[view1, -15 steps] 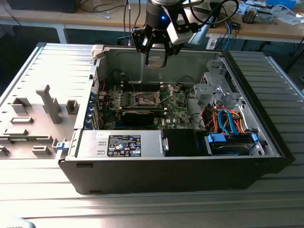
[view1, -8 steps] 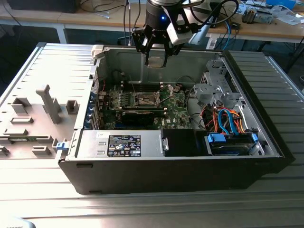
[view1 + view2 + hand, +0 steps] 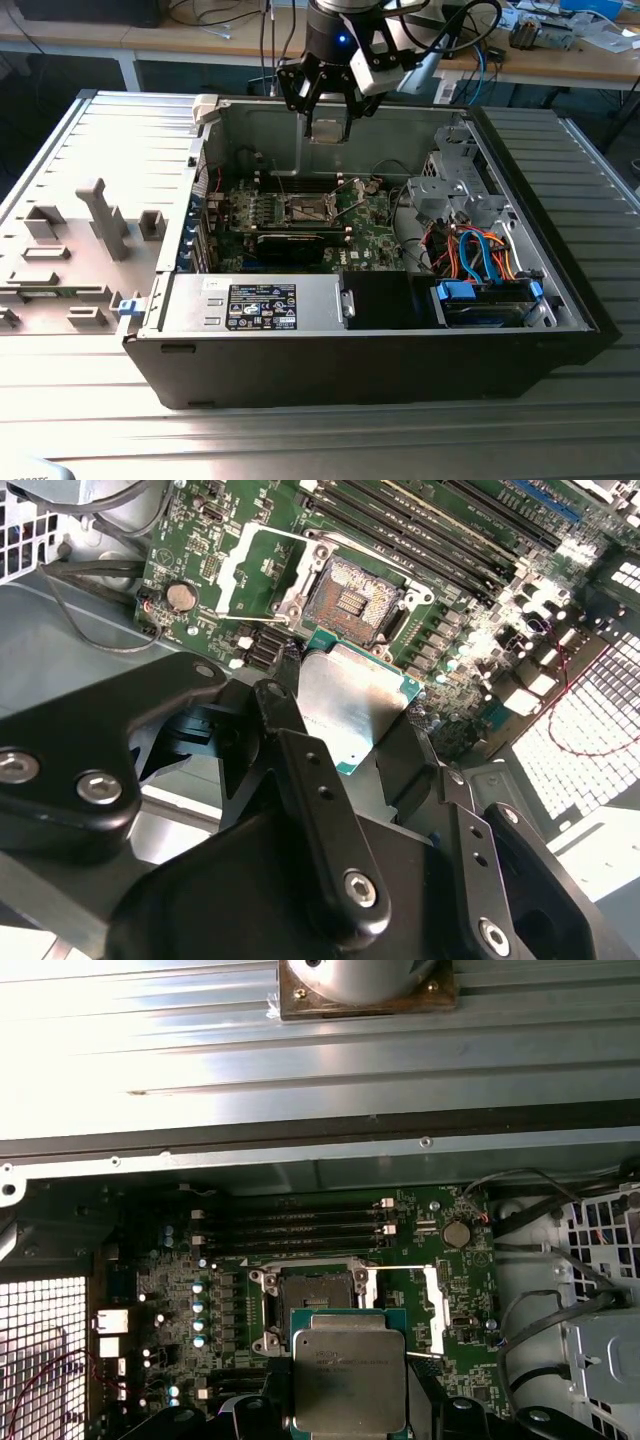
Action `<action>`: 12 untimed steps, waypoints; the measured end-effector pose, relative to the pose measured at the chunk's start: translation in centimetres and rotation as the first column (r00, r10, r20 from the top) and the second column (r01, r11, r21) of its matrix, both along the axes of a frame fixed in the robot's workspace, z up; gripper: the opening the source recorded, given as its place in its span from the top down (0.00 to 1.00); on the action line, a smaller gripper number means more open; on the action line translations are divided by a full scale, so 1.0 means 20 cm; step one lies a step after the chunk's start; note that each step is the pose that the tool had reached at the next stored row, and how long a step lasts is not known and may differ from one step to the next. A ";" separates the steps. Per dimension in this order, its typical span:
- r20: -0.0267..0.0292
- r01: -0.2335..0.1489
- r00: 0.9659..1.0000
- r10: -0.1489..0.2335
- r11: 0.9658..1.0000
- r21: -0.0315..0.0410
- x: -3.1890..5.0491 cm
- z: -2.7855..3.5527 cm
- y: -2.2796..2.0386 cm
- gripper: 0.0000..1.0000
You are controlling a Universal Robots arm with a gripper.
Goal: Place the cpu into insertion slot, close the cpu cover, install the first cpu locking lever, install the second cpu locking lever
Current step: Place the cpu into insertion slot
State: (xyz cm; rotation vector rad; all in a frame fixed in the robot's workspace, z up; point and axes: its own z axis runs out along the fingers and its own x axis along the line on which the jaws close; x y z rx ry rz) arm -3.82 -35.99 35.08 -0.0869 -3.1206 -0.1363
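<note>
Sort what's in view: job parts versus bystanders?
Job: cpu, gripped in the jaws above the board; insertion slot, empty; cpu cover, swung open.
Bystanders: memory slots; coin cell; power supply; blue cables.

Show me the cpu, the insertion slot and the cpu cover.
cpu [image 3: 348, 1380]: first wrist view, middle of its metal top.
insertion slot [image 3: 312, 1292]: first wrist view, its dark centre.
cpu cover [image 3: 432, 1305]: first wrist view, one bar of its frame.
</note>
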 end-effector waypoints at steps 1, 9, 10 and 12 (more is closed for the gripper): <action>0.000 0.000 1.000 0.000 1.000 0.000 -0.001 -0.001 0.000 0.46; 0.000 0.000 1.000 0.000 1.000 0.000 -0.012 -0.003 0.000 0.46; 0.000 0.000 1.000 0.000 1.000 0.000 -0.012 -0.004 0.000 0.46; 0.000 0.000 1.000 0.000 1.000 0.000 -0.013 -0.005 0.000 0.46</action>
